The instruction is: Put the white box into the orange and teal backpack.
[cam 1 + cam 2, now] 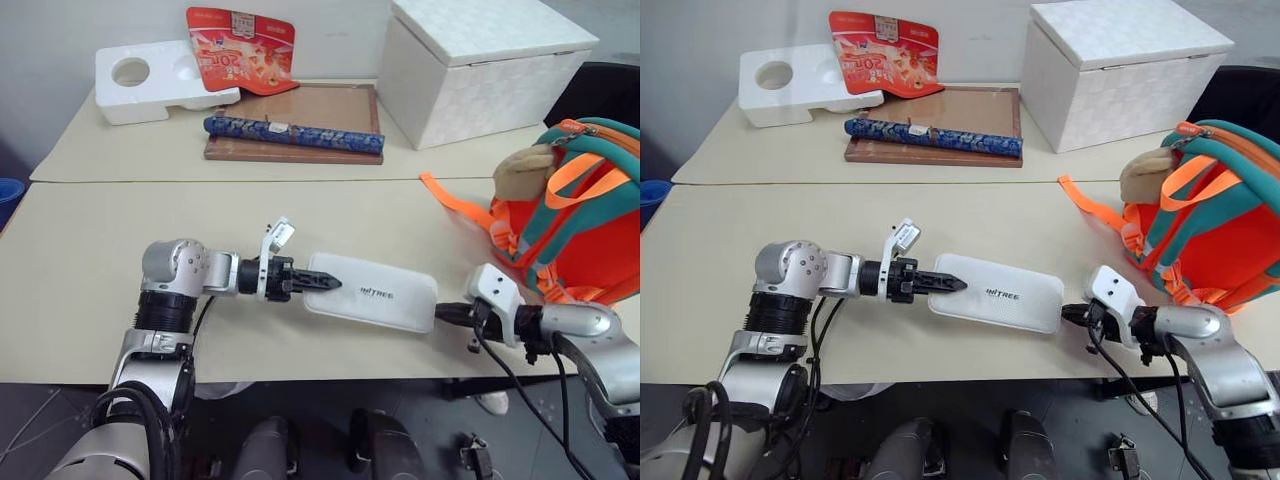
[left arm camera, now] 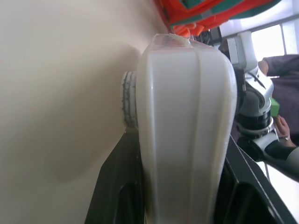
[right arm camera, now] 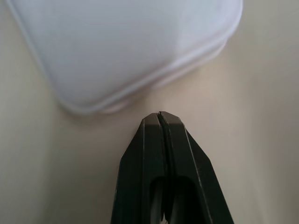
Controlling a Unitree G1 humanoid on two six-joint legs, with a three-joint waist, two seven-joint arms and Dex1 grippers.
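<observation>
Beige bench (image 1: 120, 300) ahead of me, a second one butted against it further back. I've got the white box (image 1: 385, 295) held up off the bench near the front edge, "UNITREE" lettering up. My left tool (image 1: 325, 283) comes in from the left, and its black fingers (image 2: 117, 186) sit either side of the box's near end; from the left wrist view the case fills the gap between them, so I read it as clamped on the box. My right tool (image 1: 445, 314) sits just off the box's other end, fingers pressed flat together with nothing between them, tip just short of the box's rounded corner in the right wrist view. The orange and teal backpack (image 1: 585, 225) stands at the right edge of the bench, tan plush toy (image 1: 522, 172) on its side, an orange strap (image 1: 455, 203) trailing toward the middle. On the far bench: a big white textured box (image 1: 470, 65), a white foam block (image 1: 150, 82), a red packet (image 1: 240, 45), a brown board (image 1: 320, 115) with a blue patterned roll (image 1: 290, 133) across it.
</observation>
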